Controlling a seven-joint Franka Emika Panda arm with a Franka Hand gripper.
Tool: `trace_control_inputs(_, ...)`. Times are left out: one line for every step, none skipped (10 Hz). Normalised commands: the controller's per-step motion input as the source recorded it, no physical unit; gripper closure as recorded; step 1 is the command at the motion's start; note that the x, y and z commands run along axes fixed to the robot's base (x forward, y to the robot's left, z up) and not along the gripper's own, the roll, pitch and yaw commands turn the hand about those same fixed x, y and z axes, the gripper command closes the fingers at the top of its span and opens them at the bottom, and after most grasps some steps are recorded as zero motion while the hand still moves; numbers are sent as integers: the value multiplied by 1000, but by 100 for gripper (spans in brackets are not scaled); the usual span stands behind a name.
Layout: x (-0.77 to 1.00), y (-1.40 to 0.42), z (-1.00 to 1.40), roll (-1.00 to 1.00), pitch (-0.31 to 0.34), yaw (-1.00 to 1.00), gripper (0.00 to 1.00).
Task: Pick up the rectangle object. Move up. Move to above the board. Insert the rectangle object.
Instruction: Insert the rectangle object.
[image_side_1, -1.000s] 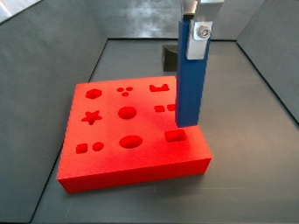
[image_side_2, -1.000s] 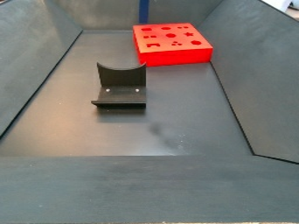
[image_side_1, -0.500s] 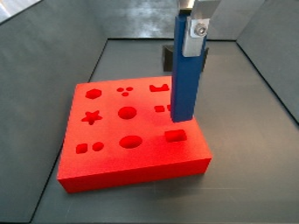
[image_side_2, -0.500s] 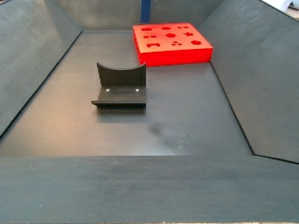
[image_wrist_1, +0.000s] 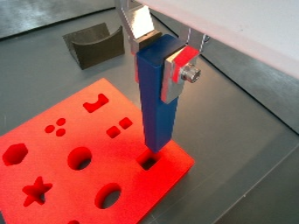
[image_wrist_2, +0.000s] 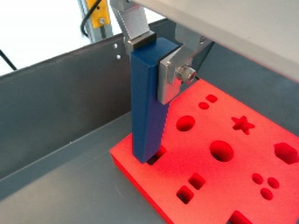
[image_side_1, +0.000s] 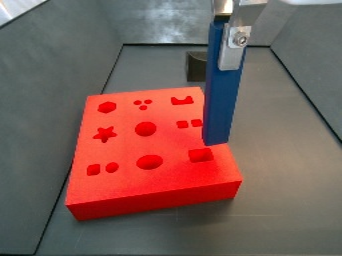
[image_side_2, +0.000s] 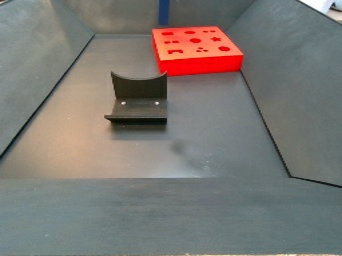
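I have the blue bar (image_side_1: 219, 85) clamped upright in the hand (image_side_1: 230, 38), the silver fingers (image_wrist_1: 177, 68) pressing on its upper end, over the near right corner of the red board (image_side_1: 134, 170). Compared with half a second ago, the bar sits at much the same height and a touch further to the right in the side view: its bottom end was then already near the square hole, and it still is. A second ago it stood in much the same low spot, so I read this as a small sideways shift and a re-try, not a clean descent.

In both wrist views the bar's lower end (image_wrist_2: 145, 149) hovers above the board (image_wrist_2: 222, 184) near a small dark opening by the corner (image_wrist_1: 149, 160). The tip is not yet inside the hole or resting on its rim. All of the bar's length stands above the board, so I judge the insertion not yet started.

The dark bracket (image_side_2: 135, 100) stands well apart on the worktop (image_side_2: 187, 150), out of the way. From that far side view, the bar (image_side_2: 166, 10) shows only as a blue sliver behind the board (image_side_2: 198, 50).

My next concern is alignment: if the tip lands on the rim, pushing down could jam or tilt the bar in the grip.
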Motion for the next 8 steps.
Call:
trace_control_inputs(0, 0, -160, 114, 23, 0, 100)
trace_control_inputs(0, 0, -34, 19, 9, 0, 100)
trace_control_inputs(0, 0, -20, 3, 3, 0, 100)
trace_control_inputs(6, 0, -37, 0, 3, 0, 100)
trace_control_inputs(6, -31, -91, 19, 0, 0, 100)
trace_control_inputs(17, -74, -186, 33, 0, 0, 100)
trace_control_inputs(17, -131, -206, 47, 0, 0, 100)
trace_control_inputs(9, -186, -180, 81, 1, 0, 100)
